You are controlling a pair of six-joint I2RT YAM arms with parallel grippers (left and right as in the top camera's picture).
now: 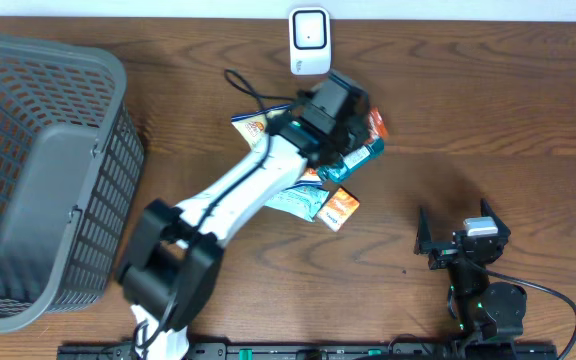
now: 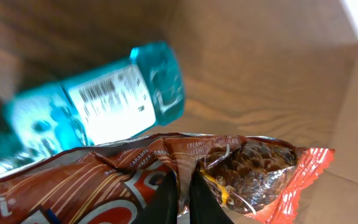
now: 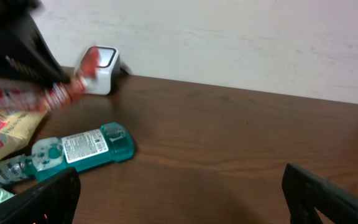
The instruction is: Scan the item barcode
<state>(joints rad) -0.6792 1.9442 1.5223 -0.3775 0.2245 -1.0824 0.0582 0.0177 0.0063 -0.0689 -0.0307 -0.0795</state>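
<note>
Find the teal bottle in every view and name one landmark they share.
Overhead: bottle just right of centre, in the upper half.
Left wrist: bottle upper left, barcode label facing the camera.
Right wrist: bottle lower left, lying flat.
Shared landmark: the red snack bag beside it.

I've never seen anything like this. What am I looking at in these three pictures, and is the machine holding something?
These are two robot arms at a wooden table. One picture looks down from above; the other two come from cameras on the wrists. The left gripper is pinched shut on a reddish snack bag, near a white scanner. The right gripper rests open and empty. A teal bottle and other packets lie on the table, a grey basket to one side.
</note>
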